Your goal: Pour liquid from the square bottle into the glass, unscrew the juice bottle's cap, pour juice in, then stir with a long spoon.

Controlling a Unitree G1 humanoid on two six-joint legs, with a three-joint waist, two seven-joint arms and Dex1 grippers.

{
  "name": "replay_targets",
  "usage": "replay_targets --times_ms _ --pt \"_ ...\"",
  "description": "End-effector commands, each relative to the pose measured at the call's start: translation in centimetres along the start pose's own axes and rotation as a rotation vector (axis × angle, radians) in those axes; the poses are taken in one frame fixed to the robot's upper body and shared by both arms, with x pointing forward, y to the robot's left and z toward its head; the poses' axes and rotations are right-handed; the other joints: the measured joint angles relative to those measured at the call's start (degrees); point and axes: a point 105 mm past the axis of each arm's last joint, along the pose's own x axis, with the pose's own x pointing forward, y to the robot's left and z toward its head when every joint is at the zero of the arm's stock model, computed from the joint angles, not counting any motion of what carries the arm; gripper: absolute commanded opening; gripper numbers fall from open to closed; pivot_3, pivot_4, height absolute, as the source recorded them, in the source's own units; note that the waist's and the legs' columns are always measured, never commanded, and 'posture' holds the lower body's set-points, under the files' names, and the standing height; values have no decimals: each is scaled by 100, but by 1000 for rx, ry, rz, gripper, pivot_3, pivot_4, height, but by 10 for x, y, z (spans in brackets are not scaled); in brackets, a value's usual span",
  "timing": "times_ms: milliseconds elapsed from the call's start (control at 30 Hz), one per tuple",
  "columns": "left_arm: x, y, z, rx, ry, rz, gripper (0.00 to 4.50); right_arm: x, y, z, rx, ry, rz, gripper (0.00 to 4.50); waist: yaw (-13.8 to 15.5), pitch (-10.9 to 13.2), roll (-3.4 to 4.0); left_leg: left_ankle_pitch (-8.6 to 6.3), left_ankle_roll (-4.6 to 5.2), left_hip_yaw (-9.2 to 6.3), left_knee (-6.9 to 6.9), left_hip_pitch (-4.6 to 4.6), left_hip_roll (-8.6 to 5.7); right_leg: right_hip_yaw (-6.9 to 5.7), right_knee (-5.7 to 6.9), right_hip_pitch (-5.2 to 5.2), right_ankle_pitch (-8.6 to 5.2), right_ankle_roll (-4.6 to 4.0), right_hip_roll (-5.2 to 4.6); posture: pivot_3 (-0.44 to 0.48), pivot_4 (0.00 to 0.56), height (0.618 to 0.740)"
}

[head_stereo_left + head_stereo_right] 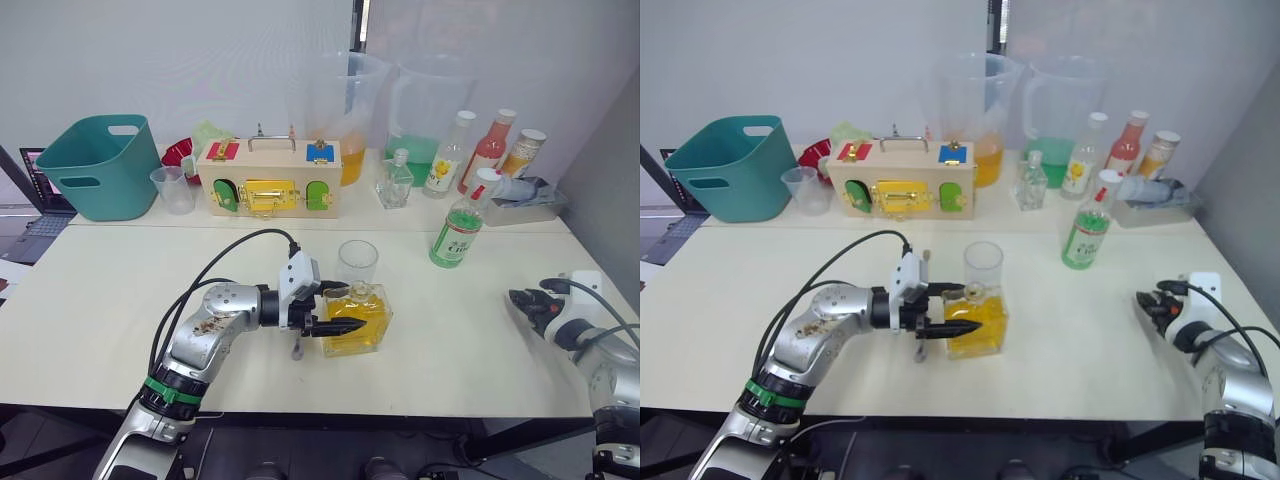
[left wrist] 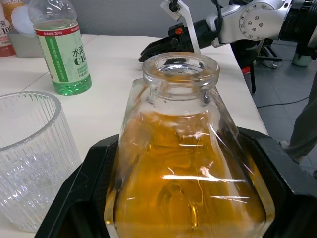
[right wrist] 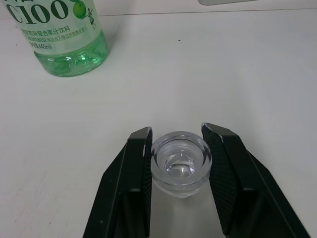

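Two black-fingered tools are at work over the white table (image 1: 120,300). The left tool (image 1: 335,310) is clenched on the square clear glass bottle (image 1: 357,318), one finger on each side of its body, near the middle of the table towards the front edge. The bottle stands upright with its mouth open, and the bright yellow transparent liquid (image 2: 188,188) fills most of it. The clear ribbed cylindrical glass (image 1: 357,262) stands empty just behind the bottle, towards the back edge.

The right tool (image 3: 177,166) sits low over the table near the right edge, its two fingers closed on a small round clear glass stopper (image 3: 181,162).

The slim clear plastic juice bottle with a green-and-white label (image 1: 459,228) stands upright right of centre, between the glass and the right edge, well apart from both tools. Its small white screw cap (image 1: 487,178) is on, and the pale green juice (image 3: 74,59) shows in its base.

Along the back edge stand a teal plastic tub (image 1: 95,165), a wooden latch box with coloured doors (image 1: 270,178), two large clear jugs (image 1: 350,110) and several more bottles (image 1: 490,150).
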Motion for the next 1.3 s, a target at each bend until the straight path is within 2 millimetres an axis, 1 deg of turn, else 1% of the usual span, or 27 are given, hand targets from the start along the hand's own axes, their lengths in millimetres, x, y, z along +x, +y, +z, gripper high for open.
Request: replay_targets --times_ms 33,167,267,300,367,433,533,567,700,767,867,933,1000,1067,1133,1233,1300 --pt "2 -5 5 23 -8 -10 2796 -5 -5 14 -16 -64 -17 2121 1 0 0 0 0 0 0 0 0 0 0 0 0 0 0 0 150 740" --pt "2 -6 5 24 -10 -14 2796 -11 -4 33 -17 -124 4 3405 -1 1 2 0 0 0 0 -1 0 0 -1 0 0 0 0 0 150 740" --pt "3 -5 7 26 -13 -14 2796 -18 -3 49 -17 -163 20 4478 0 1 3 0 0 0 0 -1 0 0 0 0 0 0 0 0 150 740" --pt "3 -5 7 26 -15 -13 2796 -21 -2 54 -19 -175 30 4478 1 2 4 0 0 0 0 -1 0 0 -1 0 0 0 0 0 150 740" --pt "2 -4 9 28 -22 -13 2796 -29 3 73 -36 -199 82 4478 5 4 10 0 0 0 0 -2 0 0 -1 0 0 1 0 0 150 740" --pt "2 -4 11 30 -25 -13 2796 -37 10 82 -59 -194 138 4478 6 6 18 0 0 0 0 -5 -1 0 -2 0 -1 1 -1 0 150 740" --pt "1 -4 13 32 -35 -11 2796 -52 32 94 -103 -163 295 4478 7 6 18 0 1 -3 0 -6 0 -1 -3 0 -1 2 1 0 150 740" --pt "0 -3 15 32 -38 -9 2796 -60 43 96 -113 -152 378 4478 7 6 19 -1 2 -3 0 -6 1 -1 -4 1 -1 2 2 0 150 740" --pt "-3 -1 17 35 -41 -1 2796 -87 80 97 -163 -87 641 4478 9 7 21 -1 2 -4 0 -8 1 -1 -7 2 -2 4 3 0 150 740" --pt "-6 0 21 43 -53 17 2796 -102 102 94 -230 -47 788 4478 6 8 23 -2 2 -4 0 -7 2 -1 -7 2 -2 4 4 0 150 740" --pt "-13 1 29 62 -78 42 2796 -112 127 94 -254 -29 935 4478 -31 11 20 -2 2 -4 0 -7 4 -1 -6 1 -3 4 7 0 150 740" --pt "-16 1 31 65 -82 50 2796 -115 135 95 -248 -35 982 4478 -46 12 19 -2 2 -4 0 -6 6 -1 -5 1 -3 4 8 0 150 740" --pt "-28 2 43 72 -114 82 2796 -120 152 102 -241 -56 1079 4478 -58 17 18 -2 2 -4 0 -8 6 -2 -5 -1 -3 4 8 0 150 740" --pt "-45 3 55 69 -137 123 2796 -118 161 103 -251 -32 1130 4478 -118 28 20 -2 2 -4 0 -14 6 -1 -4 -8 -2 4 7 0 150 740" --pt "-57 4 62 58 -148 158 2796 -115 163 102 -270 -9 1141 4478 -118 36 19 -2 2 -8 0 -18 8 -4 -2 -12 -3 4 8 0 150 740" --pt "-87 10 74 50 -154 260 2796 -110 168 105 -262 -10 1187 4478 -119 42 13 -2 2 -9 0 -28 8 -7 -6 -18 -3 4 6 0 150 740" --pt "-107 15 78 41 -149 342 2796 -108 171 106 -270 -10 1217 4478 -125 44 11 -2 2 -8 0 -31 8 -7 -8 -21 -3 4 5 0 150 740"
